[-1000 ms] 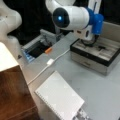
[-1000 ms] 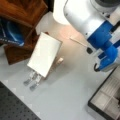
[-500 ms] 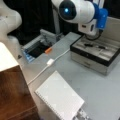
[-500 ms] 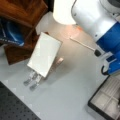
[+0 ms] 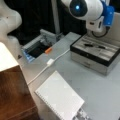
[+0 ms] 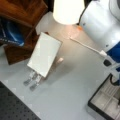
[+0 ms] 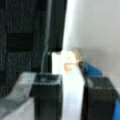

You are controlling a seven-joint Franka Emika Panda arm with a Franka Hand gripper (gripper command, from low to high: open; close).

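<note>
Grey table (image 5: pixel 100 95) filled both front views, with 1 white arm (image 5: pixel 85 8) leaning over its far side. Beneath the arm, at a front view's right, sat the case (image 5: pixel 95 56), lid open, 2 small dark tools (image 5: pixel 88 45) lying in its lined slots. A notebook (image 5: pixel 60 100) lay well apart, near a front view's bottom. An open bin (image 5: pixel 37 48) at the table's edge had an orange marker (image 5: pixel 48 50) on its rim. A cable (image 5: pixel 50 62) ran between bin and notebook.

In the wrist view the gripper (image 7: pixel 72 82) hung over the case edge. Its 2 black fingers (image 7: pixel 47 92) flanked a white strip; whether they pinched it could not be told. The step looked like swinging the case's lid open, and any lowering would call for lining up with a slot.
</note>
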